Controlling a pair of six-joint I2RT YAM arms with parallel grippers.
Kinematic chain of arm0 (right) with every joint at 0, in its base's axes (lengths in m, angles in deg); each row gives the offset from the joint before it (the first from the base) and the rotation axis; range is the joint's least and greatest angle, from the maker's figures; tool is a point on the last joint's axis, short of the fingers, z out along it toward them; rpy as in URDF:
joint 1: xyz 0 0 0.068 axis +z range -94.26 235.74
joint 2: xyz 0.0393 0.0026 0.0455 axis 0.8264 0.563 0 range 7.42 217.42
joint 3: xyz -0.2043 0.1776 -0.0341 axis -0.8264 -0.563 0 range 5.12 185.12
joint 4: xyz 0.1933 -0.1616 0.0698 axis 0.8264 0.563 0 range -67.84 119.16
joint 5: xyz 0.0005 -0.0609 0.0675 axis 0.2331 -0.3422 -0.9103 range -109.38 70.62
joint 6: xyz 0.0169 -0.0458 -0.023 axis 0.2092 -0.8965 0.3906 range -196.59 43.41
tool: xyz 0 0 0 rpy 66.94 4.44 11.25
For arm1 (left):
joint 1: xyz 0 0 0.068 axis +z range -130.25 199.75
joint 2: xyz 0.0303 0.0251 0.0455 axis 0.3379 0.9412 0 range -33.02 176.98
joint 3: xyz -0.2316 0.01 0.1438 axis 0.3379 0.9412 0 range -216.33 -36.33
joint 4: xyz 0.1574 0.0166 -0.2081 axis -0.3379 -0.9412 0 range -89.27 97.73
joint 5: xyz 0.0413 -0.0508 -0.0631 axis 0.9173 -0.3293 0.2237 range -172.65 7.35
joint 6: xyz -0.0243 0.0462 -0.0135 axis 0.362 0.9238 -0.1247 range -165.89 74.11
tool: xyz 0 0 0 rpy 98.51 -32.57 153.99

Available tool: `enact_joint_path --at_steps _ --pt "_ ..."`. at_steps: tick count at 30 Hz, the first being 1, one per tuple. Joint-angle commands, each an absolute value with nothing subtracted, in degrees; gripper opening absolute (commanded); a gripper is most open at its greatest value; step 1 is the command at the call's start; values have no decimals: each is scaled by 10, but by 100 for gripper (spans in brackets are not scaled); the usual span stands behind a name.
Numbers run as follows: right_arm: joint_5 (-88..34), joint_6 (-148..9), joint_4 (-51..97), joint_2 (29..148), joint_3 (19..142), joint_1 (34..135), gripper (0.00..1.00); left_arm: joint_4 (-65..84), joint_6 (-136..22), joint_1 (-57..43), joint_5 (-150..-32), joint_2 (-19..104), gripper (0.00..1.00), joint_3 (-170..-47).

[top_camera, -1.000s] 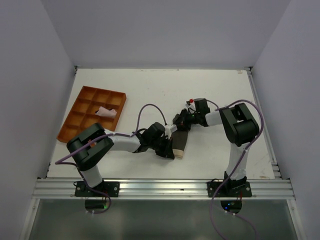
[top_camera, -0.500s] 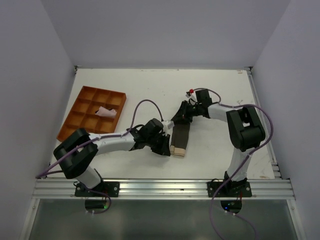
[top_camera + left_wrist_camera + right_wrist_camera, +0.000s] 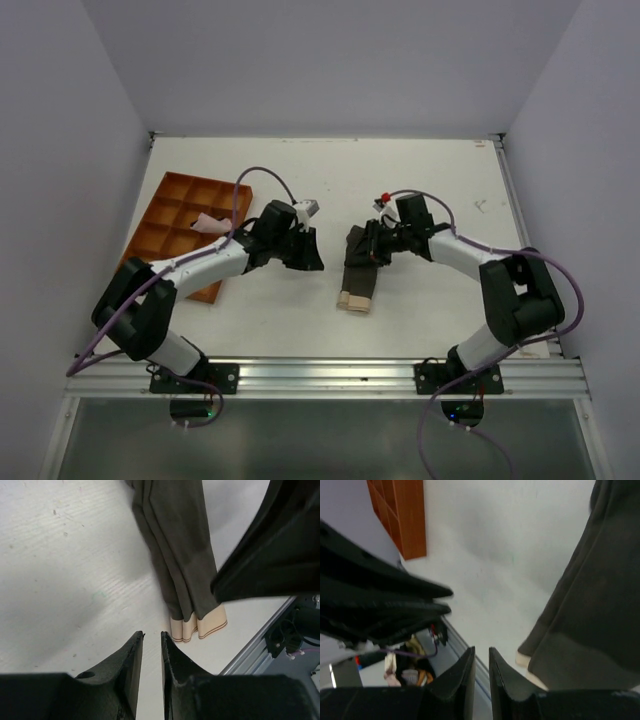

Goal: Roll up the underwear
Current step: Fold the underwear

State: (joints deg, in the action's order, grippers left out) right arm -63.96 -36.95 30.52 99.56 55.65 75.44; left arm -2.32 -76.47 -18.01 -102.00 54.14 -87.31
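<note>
Underwear (image 3: 360, 274) lengthwise near-far, waistband (image 3: 353, 301) nearest

**Matt cloth, matt plastic**

The underwear (image 3: 180, 550) is soft, matt dark cloth with a smoother tan waistband (image 3: 202, 626). The surface (image 3: 60, 580) is matt white, faintly scuffed. The left end effector (image 3: 151, 642) and right end effector (image 3: 481, 657) look like matt black, grainy plastic.

Cannot see the far end of the underwear (image 3: 359, 282) from above, under the right gripper (image 3: 358, 246). Cut by the top edge at the left wrist, by the right edge and blurred at the right wrist. Cannot make out the small cloth (image 3: 212, 222) in the tray (image 3: 150, 236).
</note>
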Motion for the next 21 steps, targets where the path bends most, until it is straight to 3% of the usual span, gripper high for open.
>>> enact_joint_path --at_steps 1,6,15,21 --pt "-658 -352 262 948 493 792 21 -41 -728 -163 -1048 551 25 -908" --pt "-652 -312 178 964 421 817 22 -11 -747 -161 -1067 560 25 -884" --pt "-645 -320 114 1066 406 831 21 -26 -742 -161 -1061 565 25 -892" --pt "-643 -307 110 1031 399 834 21 -13 -747 -161 -1069 572 26 -884"
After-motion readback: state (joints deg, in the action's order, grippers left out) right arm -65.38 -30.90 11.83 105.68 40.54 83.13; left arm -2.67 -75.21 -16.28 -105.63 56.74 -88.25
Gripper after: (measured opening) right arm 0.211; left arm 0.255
